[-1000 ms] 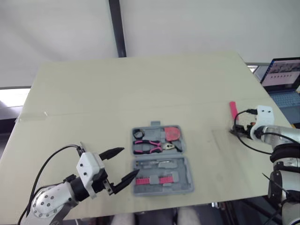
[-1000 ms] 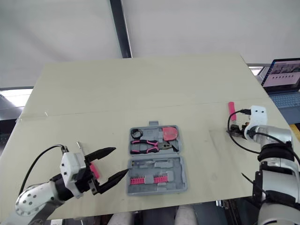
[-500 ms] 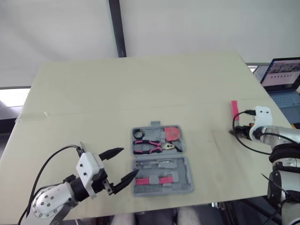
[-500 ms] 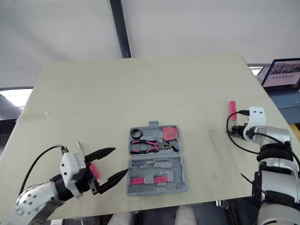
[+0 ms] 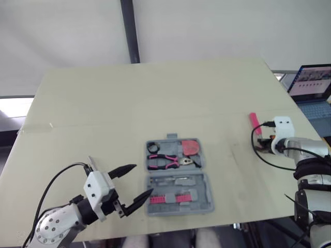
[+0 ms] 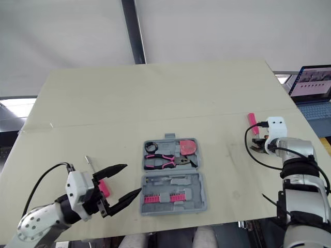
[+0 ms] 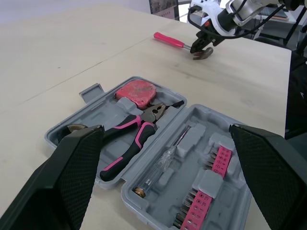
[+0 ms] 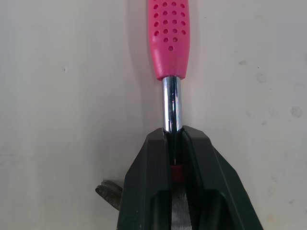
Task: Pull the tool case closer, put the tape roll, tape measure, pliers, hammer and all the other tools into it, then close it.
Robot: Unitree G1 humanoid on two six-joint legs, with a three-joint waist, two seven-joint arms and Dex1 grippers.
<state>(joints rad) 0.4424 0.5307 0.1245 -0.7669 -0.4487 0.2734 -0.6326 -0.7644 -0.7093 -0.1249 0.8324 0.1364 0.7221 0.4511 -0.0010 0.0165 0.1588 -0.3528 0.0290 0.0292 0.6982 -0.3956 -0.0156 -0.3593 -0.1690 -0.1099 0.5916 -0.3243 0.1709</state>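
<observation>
Right claw (image 8: 173, 136) is clamping the hammer (image 8: 171, 38) shaft by its head, handle pointing away from me, tool case (image 6: 198, 192) leftward.

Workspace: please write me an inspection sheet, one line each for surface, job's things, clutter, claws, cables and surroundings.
Surface: beige table, a seam across it.
Job's things: case open near the front edge, holding pliers, tape measure, tape roll and bits; hammer out on the right; thin tool left of the case.
Clutter: nothing seen.
Claws: left claw open, beside the case's left edge; right claw shut on the hammer's steel shaft.
Cables: left cable and right cable, black, at the wrists.
Surroundings: laptop to the right; dark pole behind.
</observation>
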